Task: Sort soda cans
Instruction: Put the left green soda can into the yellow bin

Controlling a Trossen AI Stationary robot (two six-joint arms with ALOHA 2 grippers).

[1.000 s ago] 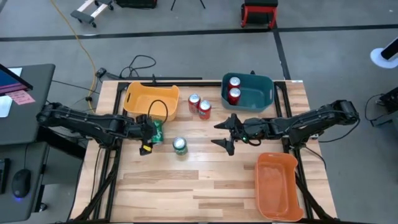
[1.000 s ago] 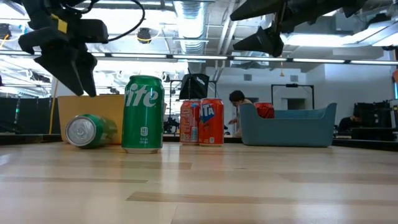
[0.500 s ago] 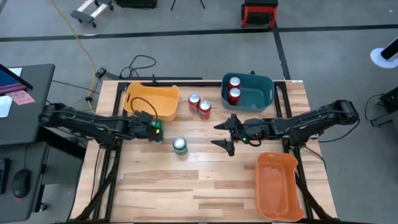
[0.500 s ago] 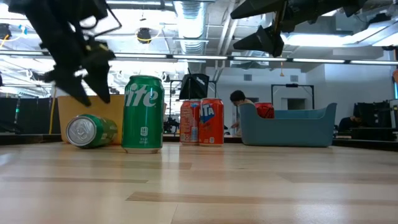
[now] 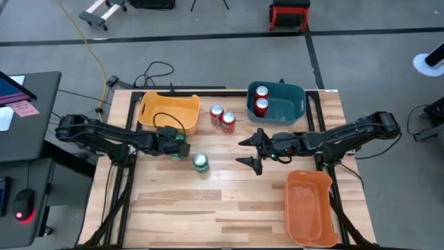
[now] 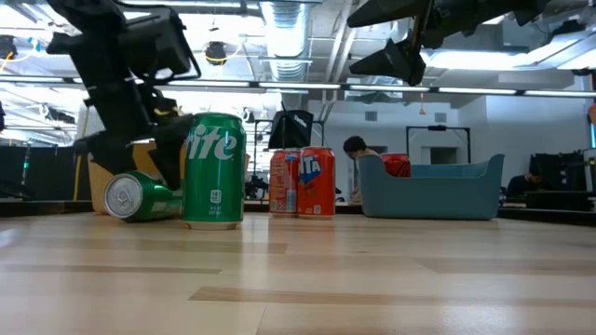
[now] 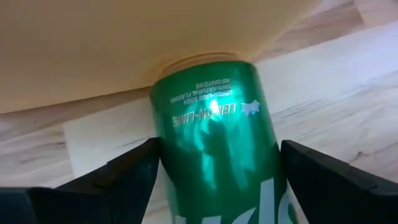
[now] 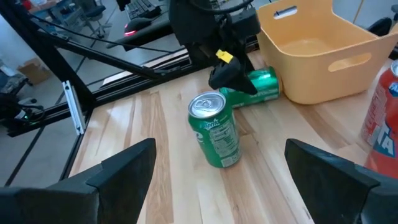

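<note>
Now the left end effector is down at the counter, its fingers spread on either side of the toppled green can, not yet closed on it. That can lies on its side right against the yellow bin. Half a second ago the same end effector hung higher, above the can; it has dropped and the arm has stretched low across the counter. Just beside stands the upright green can. Farther back, two red cans stand touching between the yellow bin and the blue bin, which holds two more red cans. The right end effector hovers mid-counter, fingers wide apart, unmoved. An orange bin sits by the near right corner.
</note>
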